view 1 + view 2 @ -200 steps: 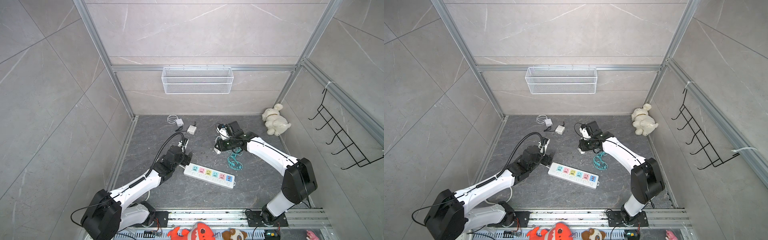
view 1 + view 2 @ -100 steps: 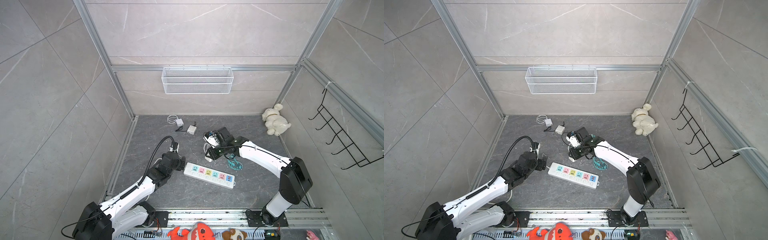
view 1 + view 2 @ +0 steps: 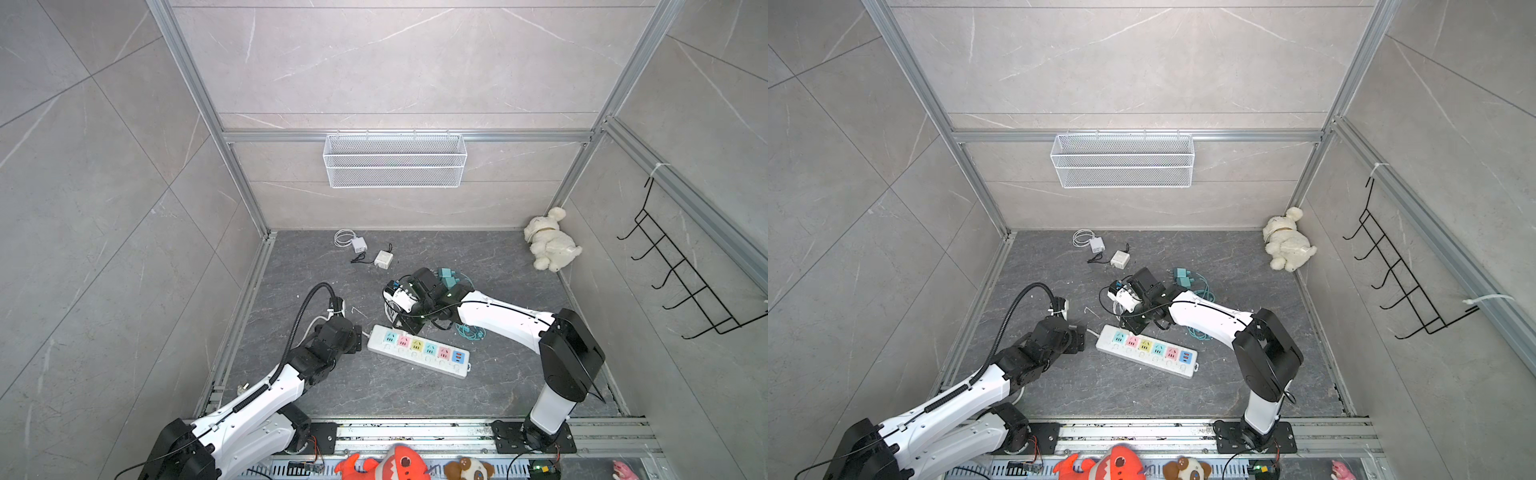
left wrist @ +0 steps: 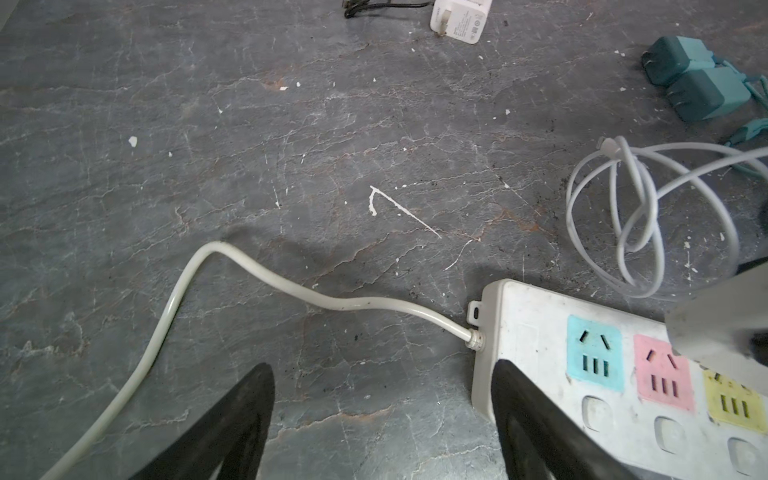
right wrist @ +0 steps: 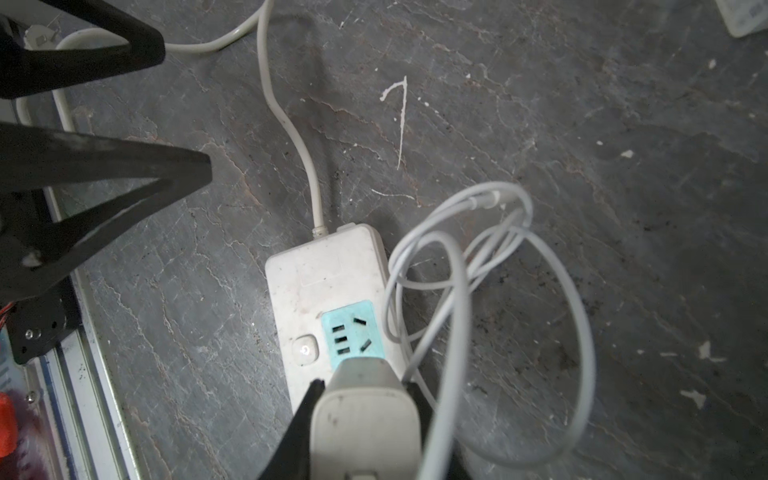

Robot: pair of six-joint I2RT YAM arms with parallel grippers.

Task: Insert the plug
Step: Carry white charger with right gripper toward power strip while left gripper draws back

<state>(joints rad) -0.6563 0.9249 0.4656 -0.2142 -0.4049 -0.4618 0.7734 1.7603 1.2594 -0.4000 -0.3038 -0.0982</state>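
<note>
Top views, power strip (image 3: 417,351): it lies flat on the dark floor between the two arms. Its long axis runs diagonally, with the cord end toward the left gripper (image 3: 353,332).
Top views, right gripper (image 3: 1133,324): it is low over the cord-side end of the strip. What it carries is partly hidden here.
Left wrist view, left gripper (image 4: 382,370): the jaws stand wide and hold nothing. One finger is over the strip's corner, beside the strip cord (image 4: 257,270); contact cannot be told.
Left wrist view, charger plug (image 4: 719,328): its pale body hangs over the pink socket (image 4: 665,374).
Right wrist view, right gripper (image 5: 365,383): it is closed on the two flat sides of the charger plug.
Right wrist view, direction: the plug's long axis points toward the strip's face, just past the blue socket (image 5: 351,328). The prongs are hidden under the body and probably face down.
Handling, plug: it is probably light and stiff. The smooth shell may twist in the grip, so a hold on the flat sides suits it.
Handling, white cable (image 5: 457,257): it is soft, and its loops beside the strip may drag.
Handling, strip: it is probably light and may slide when pressed.
</note>
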